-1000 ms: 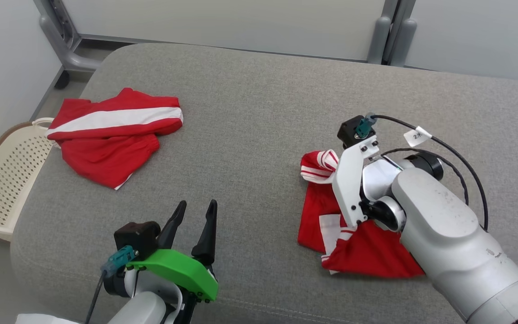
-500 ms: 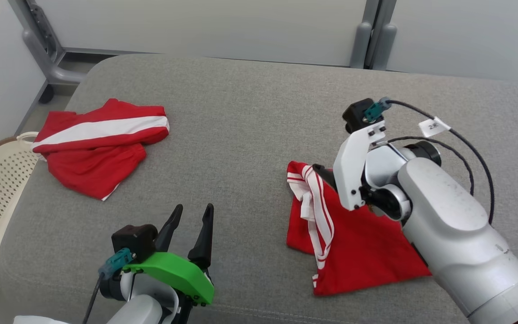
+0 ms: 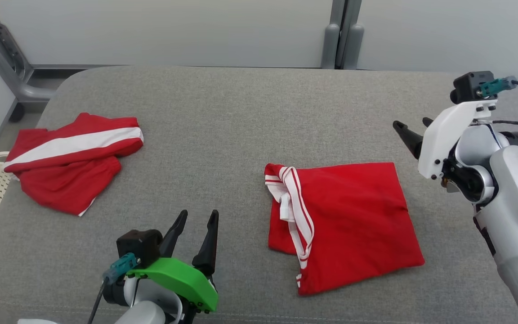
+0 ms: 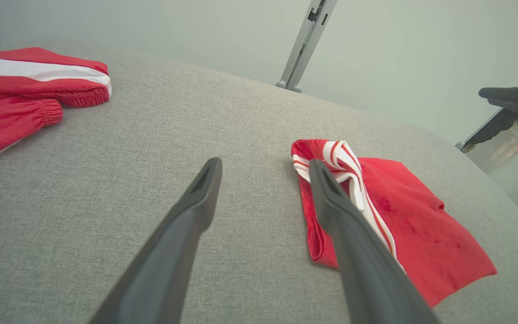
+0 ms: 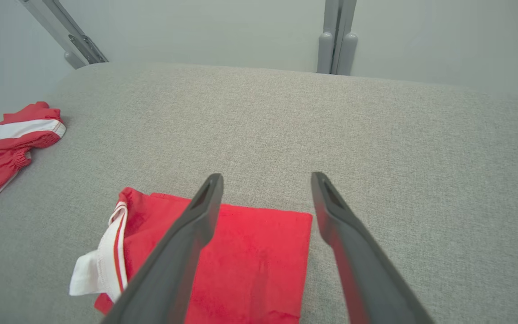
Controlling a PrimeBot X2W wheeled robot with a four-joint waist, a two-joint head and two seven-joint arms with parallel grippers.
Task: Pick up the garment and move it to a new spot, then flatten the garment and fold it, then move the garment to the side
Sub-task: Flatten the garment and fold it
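Head view — garment (image 3: 349,216) lies folded, so right tool (image 3: 411,122) stands spread wide beside it; left tool (image 3: 198,213) spread, idle — sideways move pending.

The red garment (image 3: 349,220) lies folded, roughly square, flat on the grey bench (image 3: 223,117), white-striped trim bunched along its left edge.

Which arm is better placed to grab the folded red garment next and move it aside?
Probably the right. The right gripper hangs, jaws open, just past the far right corner of the folded garment. The left gripper is open too, but sits farther off.
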